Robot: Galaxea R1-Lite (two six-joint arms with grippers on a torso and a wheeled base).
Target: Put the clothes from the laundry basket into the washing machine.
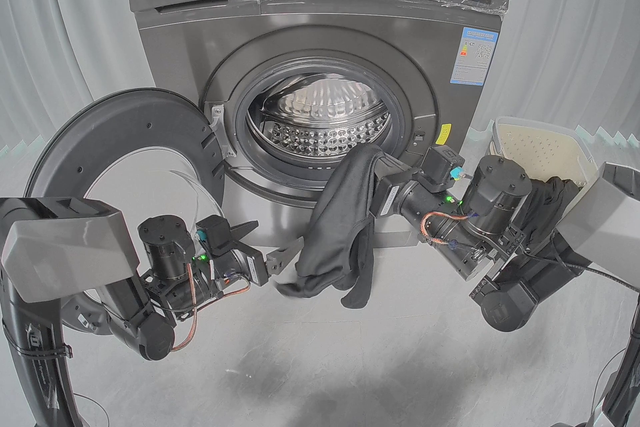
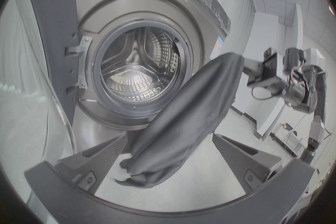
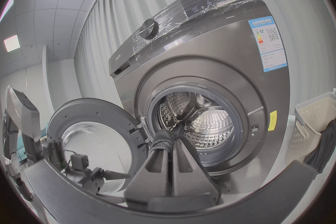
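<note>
The grey front-loading washing machine (image 1: 193,48) stands against the pale curtain, and its round door (image 1: 120,128) is swung wide open to the robot's left, so I can look straight into the shiny steel drum (image 1: 320,115). To the right of the machine, on the floor, sits a cream laundry basket (image 1: 543,148) with a perforated wall; some dark clothes (image 1: 547,201) are draped over its near rim, partly hidden behind the right arm. In front of the drum opening, at its lower edge, a black garment (image 1: 343,221) hangs in the air, its top bunched up and the rest trailing down in long folds towards the floor, outside the drum. The right gripper (image 1: 377,165) has that bunched top pinched fast, its two fingers pressed together on the cloth just before the door ring. Lower down and to the left, the left gripper (image 1: 287,255) points at the dangling bottom of the garment with its fingers spread wide and nothing clasped; the hem hangs right by them, though whether it touches I cannot tell.
</note>
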